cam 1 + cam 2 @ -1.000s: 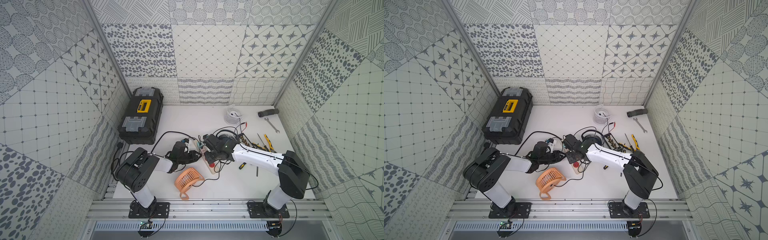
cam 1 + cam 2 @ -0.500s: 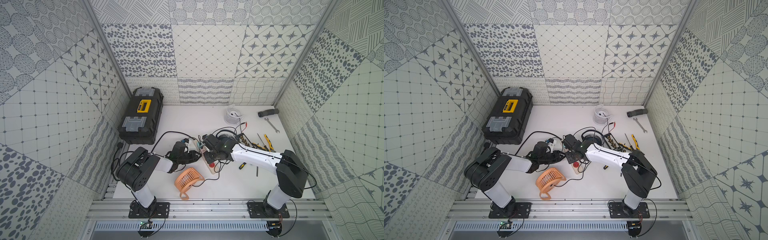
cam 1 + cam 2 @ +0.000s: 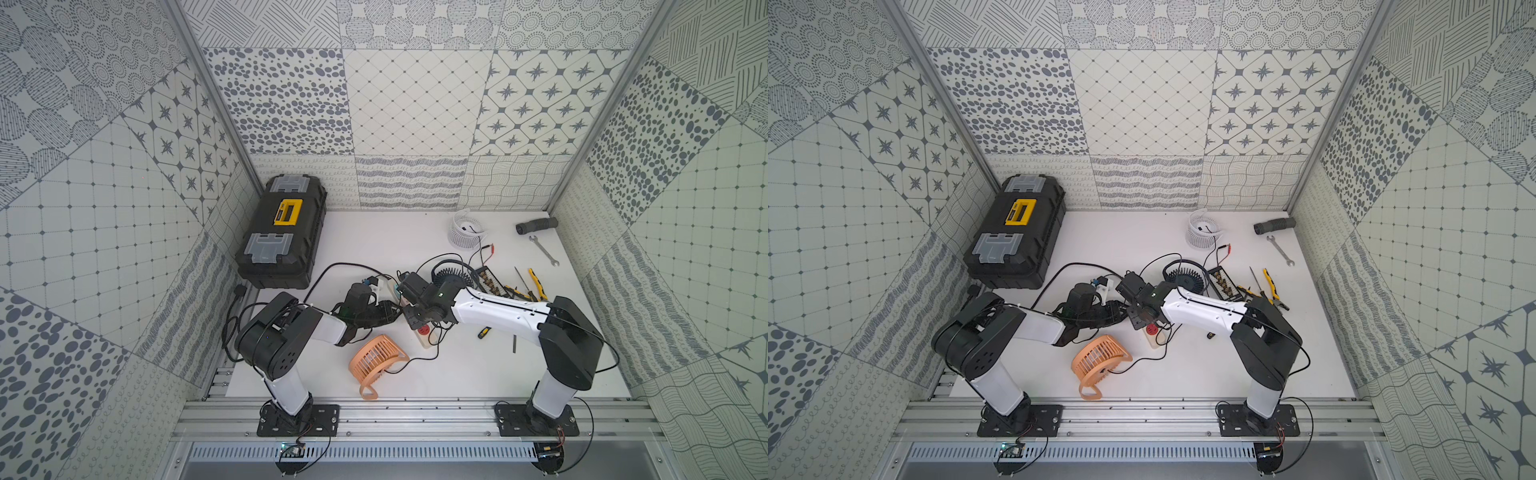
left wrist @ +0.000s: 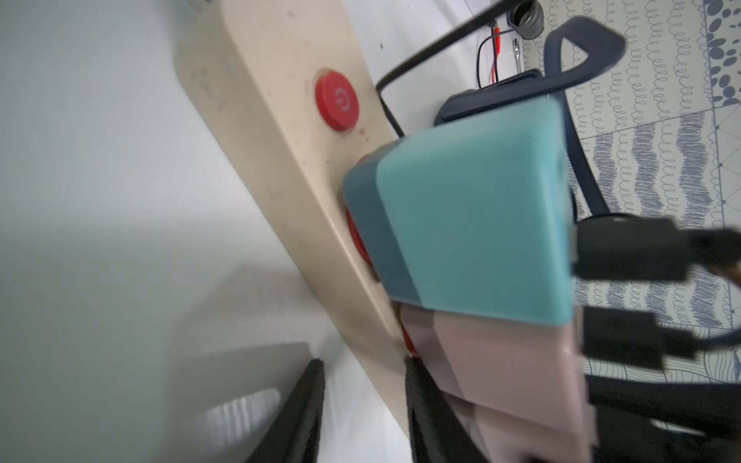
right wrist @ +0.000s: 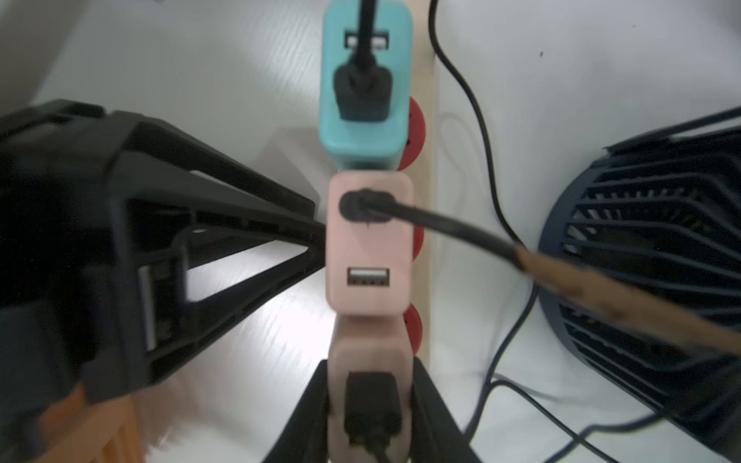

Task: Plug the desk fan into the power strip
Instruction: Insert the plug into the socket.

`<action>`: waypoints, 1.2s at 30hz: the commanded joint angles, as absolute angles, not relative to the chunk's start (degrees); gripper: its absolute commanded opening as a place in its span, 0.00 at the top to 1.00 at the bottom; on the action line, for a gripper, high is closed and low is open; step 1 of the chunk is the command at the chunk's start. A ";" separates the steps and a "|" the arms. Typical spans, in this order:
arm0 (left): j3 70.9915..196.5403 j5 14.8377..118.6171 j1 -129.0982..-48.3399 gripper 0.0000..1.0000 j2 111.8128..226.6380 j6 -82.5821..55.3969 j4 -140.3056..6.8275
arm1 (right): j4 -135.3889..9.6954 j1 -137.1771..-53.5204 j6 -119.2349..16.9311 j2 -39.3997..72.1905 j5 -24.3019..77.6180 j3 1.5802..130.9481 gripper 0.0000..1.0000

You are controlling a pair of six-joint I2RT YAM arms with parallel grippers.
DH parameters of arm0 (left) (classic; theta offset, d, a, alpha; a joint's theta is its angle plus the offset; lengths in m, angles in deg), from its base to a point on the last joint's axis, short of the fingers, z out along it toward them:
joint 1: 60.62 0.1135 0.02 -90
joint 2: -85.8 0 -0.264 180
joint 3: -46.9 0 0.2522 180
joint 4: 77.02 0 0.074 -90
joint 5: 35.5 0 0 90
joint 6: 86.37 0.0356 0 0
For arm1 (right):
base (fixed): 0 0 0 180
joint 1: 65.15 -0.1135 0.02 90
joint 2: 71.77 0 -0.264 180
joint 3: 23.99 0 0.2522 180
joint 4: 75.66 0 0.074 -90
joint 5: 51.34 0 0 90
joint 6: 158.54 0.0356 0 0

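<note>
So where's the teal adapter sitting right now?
In the left wrist view the teal adapter sits on the power strip, between its red switch and a pink adapter right beside it.

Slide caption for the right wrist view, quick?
Right gripper shut on a pink adapter at the power strip, next to a second pink adapter and a teal adapter; left gripper alongside.

Cream power strip [image 4: 260,100] lies flat (red switch [image 4: 337,100] up), teal adapter [image 4: 473,224] plugged in.
</note>
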State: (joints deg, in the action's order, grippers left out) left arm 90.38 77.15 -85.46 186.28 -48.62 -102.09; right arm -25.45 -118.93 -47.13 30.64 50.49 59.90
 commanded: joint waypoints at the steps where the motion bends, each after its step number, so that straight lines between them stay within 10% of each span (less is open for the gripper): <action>1: 90.77 77.31 -85.41 0.64 186.59 -47.59 -102.01 | -20.26 -117.97 -47.31 39.12 49.84 54.99 1.00; 36: 90.70 75.07 -85.41 0.65 182.57 -43.52 -96.44 | -15.95 -120.71 -39.27 45.92 48.87 49.00 1.00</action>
State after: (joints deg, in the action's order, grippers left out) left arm 90.42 75.84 -85.46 183.20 -45.76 -97.56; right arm -27.66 -122.01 -41.75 32.87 56.94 57.98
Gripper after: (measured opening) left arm 0.346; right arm 0.309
